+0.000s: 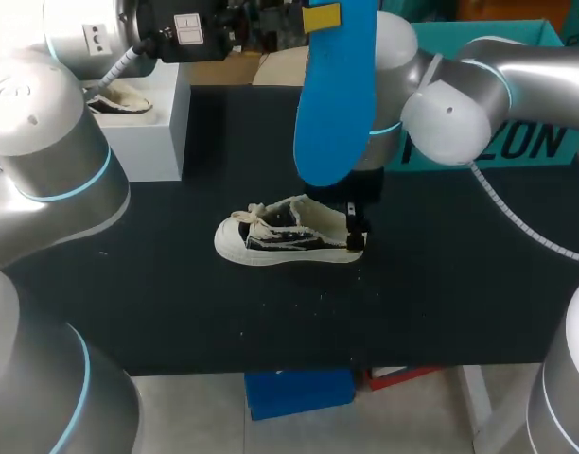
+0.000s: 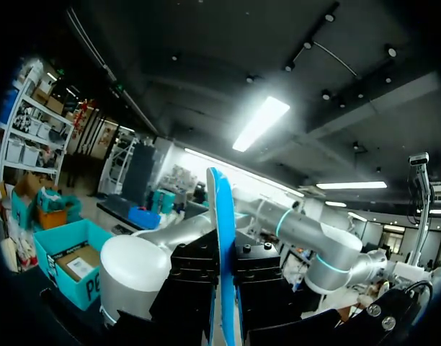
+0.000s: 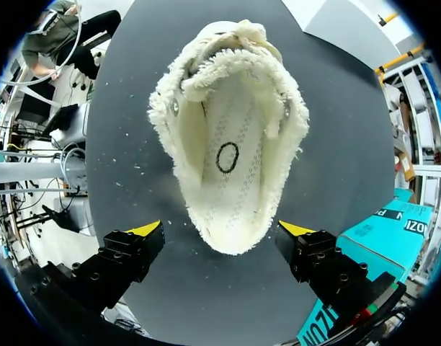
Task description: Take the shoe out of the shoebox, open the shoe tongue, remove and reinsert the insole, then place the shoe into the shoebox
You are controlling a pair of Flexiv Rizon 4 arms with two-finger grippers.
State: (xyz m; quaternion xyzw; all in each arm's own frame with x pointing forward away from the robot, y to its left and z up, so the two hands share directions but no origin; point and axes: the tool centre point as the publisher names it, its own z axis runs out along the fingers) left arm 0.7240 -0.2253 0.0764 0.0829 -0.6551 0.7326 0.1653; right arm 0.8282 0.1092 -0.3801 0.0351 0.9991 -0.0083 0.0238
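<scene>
Blue insole (image 1: 335,90) held up high, pinched tight between the left fingers (image 2: 195,277), shoe (image 1: 288,232) sitting on the black tabletop (image 1: 176,303), right fingers (image 3: 145,231) spread wide beside its heel, not touching, white shoebox (image 1: 162,132) at the back.

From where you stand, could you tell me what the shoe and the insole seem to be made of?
The shoe looks like dark canvas, by its frayed cream edges; its smooth white toe and sole look like rubber. The insole is probably foam: matte bright blue, thin, standing stiffly upright.
</scene>
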